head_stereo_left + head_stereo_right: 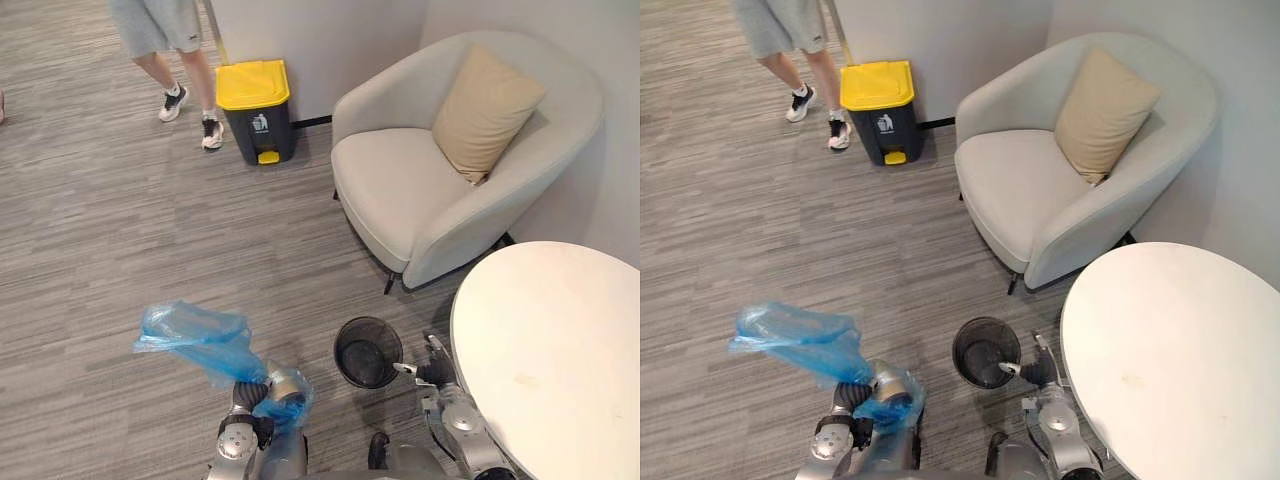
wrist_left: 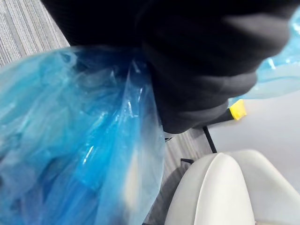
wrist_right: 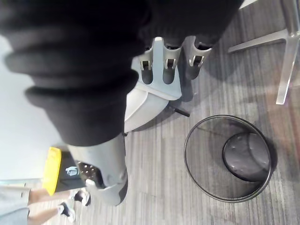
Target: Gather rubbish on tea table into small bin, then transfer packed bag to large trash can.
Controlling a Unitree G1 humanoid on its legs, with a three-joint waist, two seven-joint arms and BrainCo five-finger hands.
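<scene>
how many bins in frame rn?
2. A small black mesh bin on the carpet beside the round white table; a dark pedal bin with yellow lid against the wall, beside the armchair. Nothing suggests another is hidden.

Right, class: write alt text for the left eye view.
The robot's left hand holds up a blue bag; its right hand hangs by an empty black mesh bin beside a round white table. Beyond: a yellow-lidded trash can, a person's legs, an armchair.

The right hand [image 3: 164, 65] hangs near the black mesh bin [image 3: 201, 174] on grey carpet [image 3: 154, 187].
</scene>
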